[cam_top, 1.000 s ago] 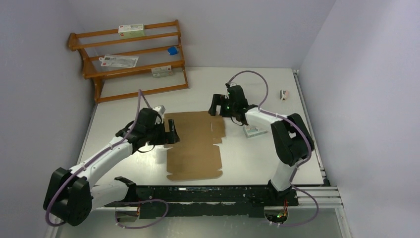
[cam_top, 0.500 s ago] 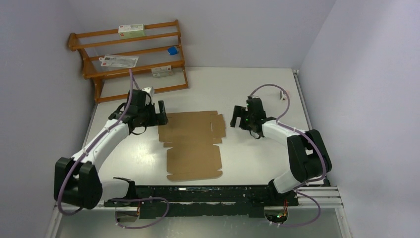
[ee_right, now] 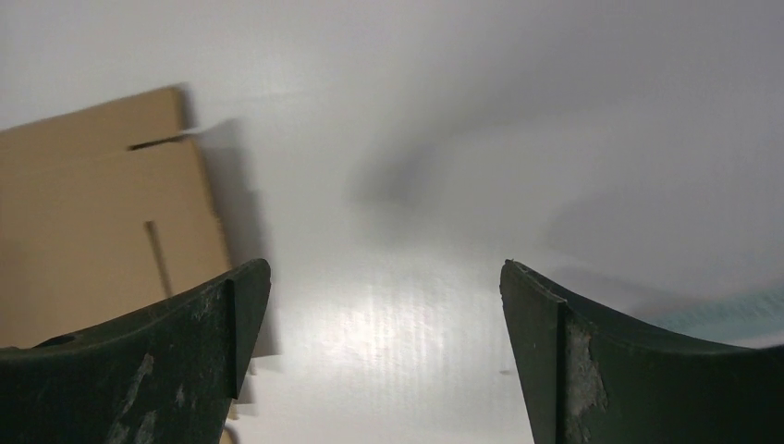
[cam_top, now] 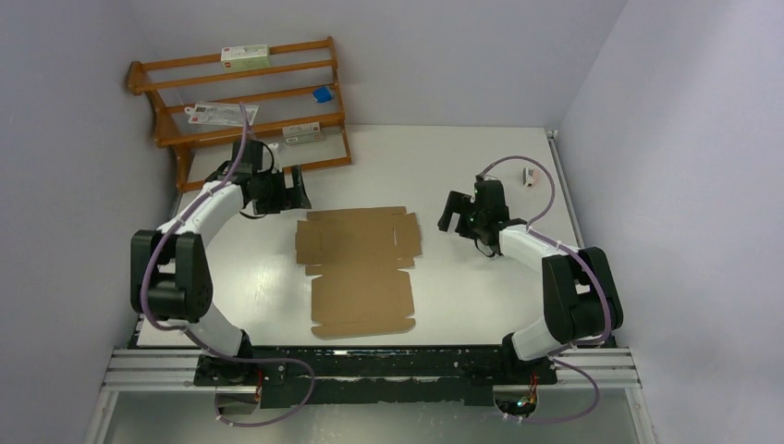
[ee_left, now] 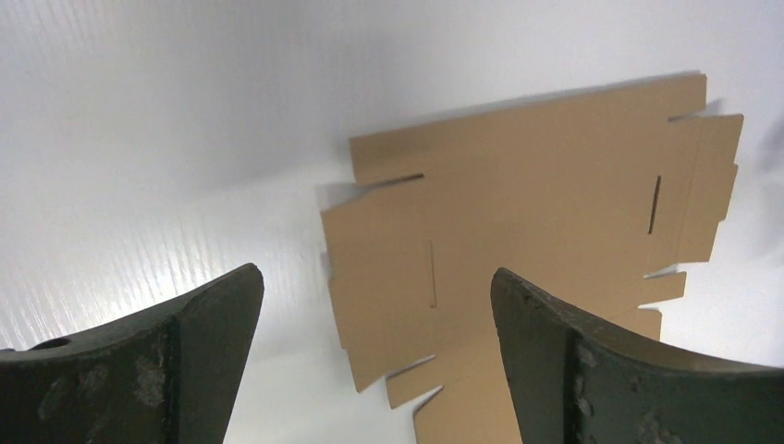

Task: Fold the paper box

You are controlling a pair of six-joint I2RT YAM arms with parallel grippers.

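Catches the box (cam_top: 361,268) whole only from above, flat and unfolded at mid-table (cam_top: 481,287); clips it at the bottom edge in the left wrist view and at the left edge in the right. Sets the left gripper (cam_top: 294,188) beyond the far-left corner, arm stretched toward the rack (cam_top: 324,165), and the right gripper (cam_top: 450,213) off the far-right corner, forearm low, neither touching cardboard. Leaves both sets of fingers spread wide, grasping nothing.

Lying flat and unfolded: paper box (cam_top: 361,268) of plain brown cardboard, sitting mid-table (cam_top: 462,305), showing slits and tabs, spreading wider toward the far edge, narrowing toward the near edge.
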